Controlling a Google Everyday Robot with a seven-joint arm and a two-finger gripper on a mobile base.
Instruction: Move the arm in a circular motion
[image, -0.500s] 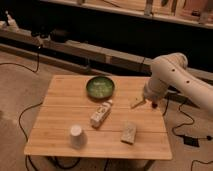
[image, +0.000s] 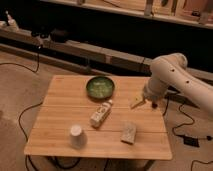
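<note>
Camera view: the arm (image: 172, 80) reaches in from the right of the green bowl (image: 100, 87). Its thick cream segments bend down over the desk (image: 60, 100). The tool (image: 137, 103) shows as a small tan tip well above the wood, right of the bowl and well apart from it. I cannot tell whether the tool is open or closed, and it appears to carry nothing.

A bottle (image: 101, 113) lies on its side just in front of the bowl. A white cup (image: 76, 136) stands upside down further forward and to the bowl's left. A small packet (image: 129, 133) lies forward and to the bowl's right.

The step in hand is tracing the circle. I judge that it goes best if the tool holds one steady height above the desk, clear of the wood. The loop should be modest and sit right of the bowl, since a wide sweep towards the bowl could strike its rim. A sweep forward of the bowl could knock the packet or roll the bottle. An even, smooth speed should close the circle cleanly.
</note>
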